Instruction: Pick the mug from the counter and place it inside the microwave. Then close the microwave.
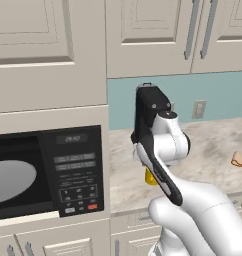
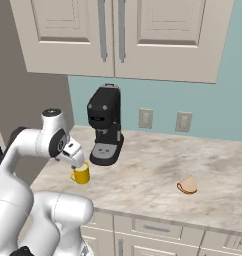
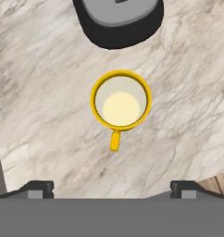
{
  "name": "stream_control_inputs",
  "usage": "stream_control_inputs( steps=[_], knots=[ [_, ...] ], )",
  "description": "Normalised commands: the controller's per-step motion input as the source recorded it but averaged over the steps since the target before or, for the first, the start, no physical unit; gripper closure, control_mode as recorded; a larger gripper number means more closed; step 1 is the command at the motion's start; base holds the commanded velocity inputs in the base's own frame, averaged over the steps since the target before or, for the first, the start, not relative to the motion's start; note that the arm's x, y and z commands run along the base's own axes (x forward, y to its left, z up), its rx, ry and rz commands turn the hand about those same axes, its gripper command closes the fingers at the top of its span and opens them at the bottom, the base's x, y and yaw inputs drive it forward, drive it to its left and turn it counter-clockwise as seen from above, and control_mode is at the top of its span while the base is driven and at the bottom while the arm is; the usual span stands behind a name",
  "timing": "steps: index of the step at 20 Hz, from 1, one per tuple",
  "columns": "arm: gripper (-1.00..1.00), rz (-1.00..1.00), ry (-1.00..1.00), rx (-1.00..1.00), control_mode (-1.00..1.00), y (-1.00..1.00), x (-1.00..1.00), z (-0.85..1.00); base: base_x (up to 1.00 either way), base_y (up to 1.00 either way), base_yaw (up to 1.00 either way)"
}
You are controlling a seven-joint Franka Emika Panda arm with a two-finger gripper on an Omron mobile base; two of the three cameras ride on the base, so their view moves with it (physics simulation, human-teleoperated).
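Gripper (image 3: 112, 187) hangs right over the mug (image 3: 120, 100), jaws wide apart, lined up for a grasp, coffee machine (image 2: 106, 130) just beyond the mug, microwave (image 1: 48, 170) shut.

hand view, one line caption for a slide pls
Open gripper above small yellow cylindrical mug on beige marbled counter, beside black coffee machine base.

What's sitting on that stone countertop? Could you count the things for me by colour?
Yellow: 1, the mug, standing upright
Black: 1, the coffee machine, just behind the mug
Tan: 1, a small wedge of food, off by itself on the counter
Total: 3
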Motion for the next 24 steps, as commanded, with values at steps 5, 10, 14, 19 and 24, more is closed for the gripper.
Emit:
stream_control_inputs(
  steps=[5, 10, 14, 19, 24],
  knots=[
    [-1.0, -0.07, 0.0, 0.0, -1.0, -0.01, 0.0, -0.22, 0.0, 0.0, 0.0],
    [-1.0, -0.09, 0.0, 0.0, -1.0, -0.02, 0.04, -0.2, 0.0, 0.0, 0.0],
    [-1.0, -0.1, 0.0, 0.0, -1.0, -0.02, 0.12, -0.31, 0.0, 0.0, 0.0],
    [-1.0, -0.06, 0.0, 0.0, -1.0, 0.0, 0.04, -0.2, 0.0, 0.0, 0.0],
    [-1.0, 0.0, 0.0, 0.0, -1.0, 0.0, 0.16, -0.09, 0.0, 0.0, 0.0]
  ],
)
